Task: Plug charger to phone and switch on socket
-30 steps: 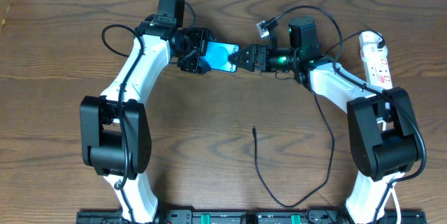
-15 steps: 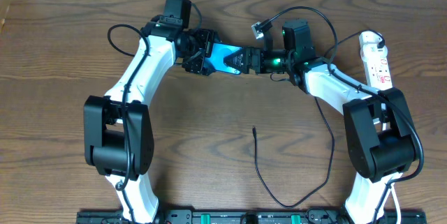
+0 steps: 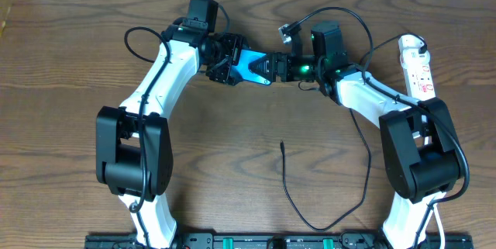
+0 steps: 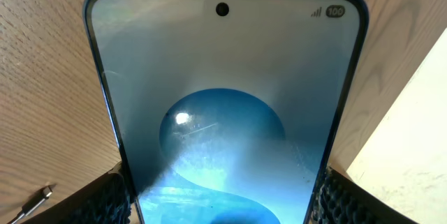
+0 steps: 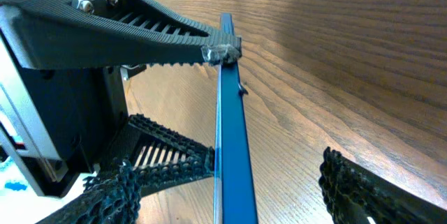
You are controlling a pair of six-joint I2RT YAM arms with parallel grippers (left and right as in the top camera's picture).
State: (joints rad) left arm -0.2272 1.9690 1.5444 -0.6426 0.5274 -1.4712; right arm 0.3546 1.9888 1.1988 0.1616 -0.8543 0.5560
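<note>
The phone (image 3: 249,66), with its bright blue screen, is held off the table on edge between the two arms. My left gripper (image 3: 226,59) is shut on its long sides; the screen (image 4: 223,98) fills the left wrist view between the jaws (image 4: 222,206). My right gripper (image 3: 271,67) is open and straddles the phone's other end. In the right wrist view the phone is a thin blue edge (image 5: 229,112) with a gap to each finger (image 5: 230,185). The charger, a thin black cable (image 3: 285,179), lies loose on the table, its tip (image 3: 281,145) near the middle. The socket (image 3: 416,67), a white strip, lies at the far right.
The charger cable loops near the front edge (image 3: 314,228) and rises past the right arm's base (image 3: 422,164). A small metal connector tip (image 4: 40,196) shows on the wood at lower left in the left wrist view. The left arm's base (image 3: 128,152) stands at the front left.
My left gripper has carried the phone to the right and a little toward the front. My right gripper has moved left, so its open jaws now sit around the phone's end.
</note>
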